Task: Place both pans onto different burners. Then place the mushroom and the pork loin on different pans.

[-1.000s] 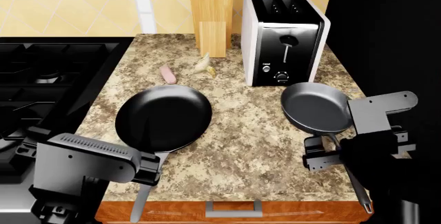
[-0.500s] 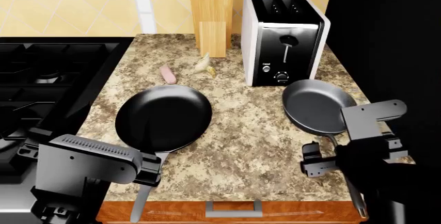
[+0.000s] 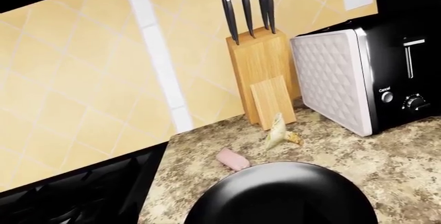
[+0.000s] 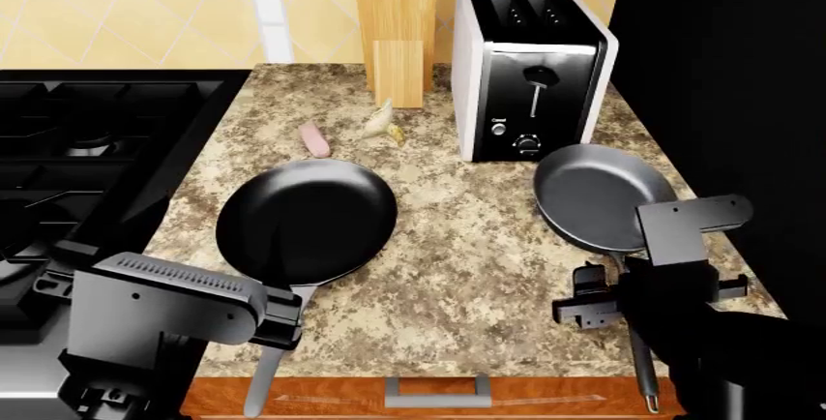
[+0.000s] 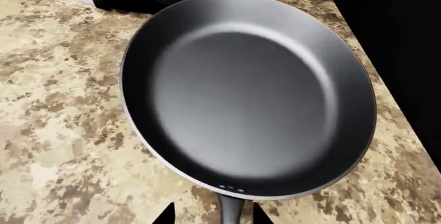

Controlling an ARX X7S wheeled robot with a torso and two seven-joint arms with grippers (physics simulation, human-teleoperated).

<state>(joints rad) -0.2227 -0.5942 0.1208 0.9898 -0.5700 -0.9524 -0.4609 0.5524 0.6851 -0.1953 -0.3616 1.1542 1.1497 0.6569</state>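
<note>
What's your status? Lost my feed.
Right gripper straddling grey pan handle, can't tell if it grips. Left gripper visible, over black pan. Black pan on counter, grey pan just above it, both off burners. Path clear.

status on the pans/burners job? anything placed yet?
Nothing placed. The matte black pan sits on the counter; the grey pan is just above it. In hand: the right tool straddles the grey pan's handle; whether it grips, I cannot tell. The left tool is visible. Left: both pans to burners, then mushroom and pork loin into them.
</note>
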